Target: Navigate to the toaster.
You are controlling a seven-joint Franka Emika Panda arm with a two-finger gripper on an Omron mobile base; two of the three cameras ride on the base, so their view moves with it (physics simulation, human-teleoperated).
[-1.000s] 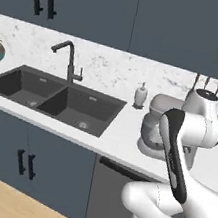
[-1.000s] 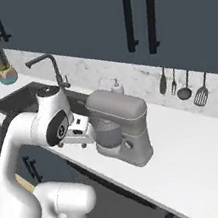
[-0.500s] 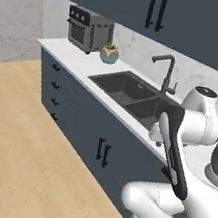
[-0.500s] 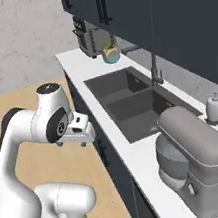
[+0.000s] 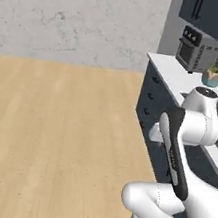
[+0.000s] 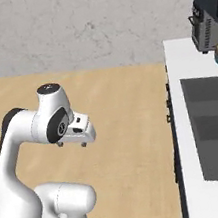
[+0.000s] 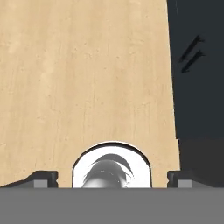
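The toaster oven is in view. My gripper [image 6: 71, 144] hangs over the wooden floor [image 6: 124, 128], left of the counter and well short of it. In the hand view its two dark fingertips [image 7: 42, 177] stand wide apart at the bottom, so the gripper [image 7: 112, 177] is open with nothing between them. That view looks down on floor planks, with a dark cabinet front [image 7: 197, 65] along the right side.
A white counter [image 5: 170, 73] on dark blue cabinets [image 5: 151, 95] runs along the right. It holds a grey countertop oven [image 5: 200, 51] with a dark door, a small potted plant [image 5: 212, 76] and a dark sink [image 6: 216, 127]. A grey stone wall [image 5: 76, 19] closes the far end.
The whole picture has swung left, so the cameras have turned with the base. The sink and stand mixer have slid off to the right, and open floor and the stone wall now lie ahead.
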